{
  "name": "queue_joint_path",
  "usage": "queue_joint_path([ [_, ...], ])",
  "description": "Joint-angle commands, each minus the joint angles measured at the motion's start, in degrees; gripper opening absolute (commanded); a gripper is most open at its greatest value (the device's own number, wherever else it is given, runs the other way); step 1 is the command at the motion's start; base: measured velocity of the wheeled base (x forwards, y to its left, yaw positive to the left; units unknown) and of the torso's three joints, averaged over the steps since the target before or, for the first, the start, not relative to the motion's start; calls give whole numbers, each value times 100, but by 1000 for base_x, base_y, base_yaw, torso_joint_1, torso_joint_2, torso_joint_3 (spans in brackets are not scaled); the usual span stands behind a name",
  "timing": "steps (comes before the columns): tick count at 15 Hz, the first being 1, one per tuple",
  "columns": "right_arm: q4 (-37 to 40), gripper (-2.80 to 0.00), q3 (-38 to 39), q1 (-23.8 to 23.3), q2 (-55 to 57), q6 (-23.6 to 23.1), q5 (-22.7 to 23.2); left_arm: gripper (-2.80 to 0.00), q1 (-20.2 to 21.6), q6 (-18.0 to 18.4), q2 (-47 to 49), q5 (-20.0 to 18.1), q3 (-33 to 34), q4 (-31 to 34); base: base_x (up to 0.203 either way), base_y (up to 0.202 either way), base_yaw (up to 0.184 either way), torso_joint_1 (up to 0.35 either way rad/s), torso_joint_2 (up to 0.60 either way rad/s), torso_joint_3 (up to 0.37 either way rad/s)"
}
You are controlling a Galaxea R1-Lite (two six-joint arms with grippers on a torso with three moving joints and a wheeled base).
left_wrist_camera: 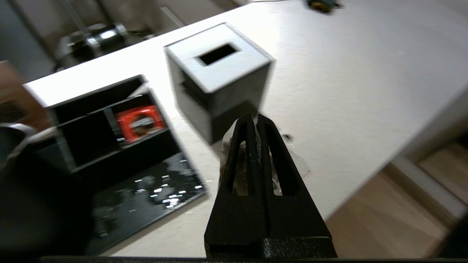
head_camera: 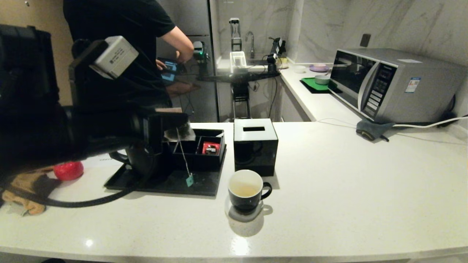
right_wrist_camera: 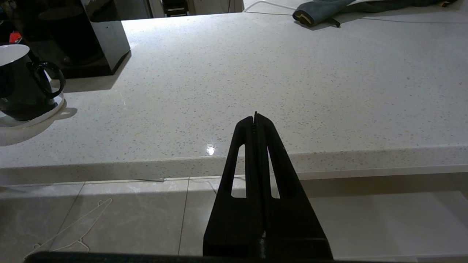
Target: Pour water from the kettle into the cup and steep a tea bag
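My left gripper [head_camera: 181,125] hangs above the black tray, shut on the tea bag [head_camera: 180,134]. The bag's thin string drops to a small tag [head_camera: 189,180] over the tray. In the left wrist view the gripper [left_wrist_camera: 255,118] pinches the translucent bag [left_wrist_camera: 300,166], with dark leaves showing behind the fingers. The kettle [head_camera: 140,160] stands on the tray, mostly hidden by my left arm. The cup [head_camera: 245,190] sits on a saucer to the right of the tray, with pale water [head_camera: 245,191] inside. My right gripper [right_wrist_camera: 255,116] is shut and empty, off the counter's front edge, right of the cup [right_wrist_camera: 22,84].
A black cube tissue box [head_camera: 255,146] stands just behind the cup. The black tray [head_camera: 204,188] holds a compartment box with a red packet [head_camera: 211,147]. A red object [head_camera: 68,170] and a brown cloth [head_camera: 25,188] lie far left. A microwave [head_camera: 387,84] and a grey cloth [head_camera: 371,129] are back right.
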Motion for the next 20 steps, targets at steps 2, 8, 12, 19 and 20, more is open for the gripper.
queue_joint_path([
  [2, -3, -280, 2, 2, 7, 1, 0, -280, -424, -59, -128, -5, 45, -12, 0, 0, 0, 0, 0, 0],
  [8, -3, -280, 2, 2, 7, 1, 2, -280, -745, -421, -110, -12, 209, -12, 0, 0, 0, 0, 0, 0],
  [12, -3, -280, -3, -3, 7, -1, -1, -280, -814, -491, 105, -13, 189, -12, 0, 0, 0, 0, 0, 0],
  [19, -3, -280, -3, -6, 7, 1, 0, -280, -868, -438, 526, -39, -49, -12, 0, 0, 0, 0, 0, 0],
  [20, -3, -280, 2, 2, 7, 1, 2, -280, -903, -432, 597, -72, -92, -12, 0, 0, 0, 0, 0, 0],
])
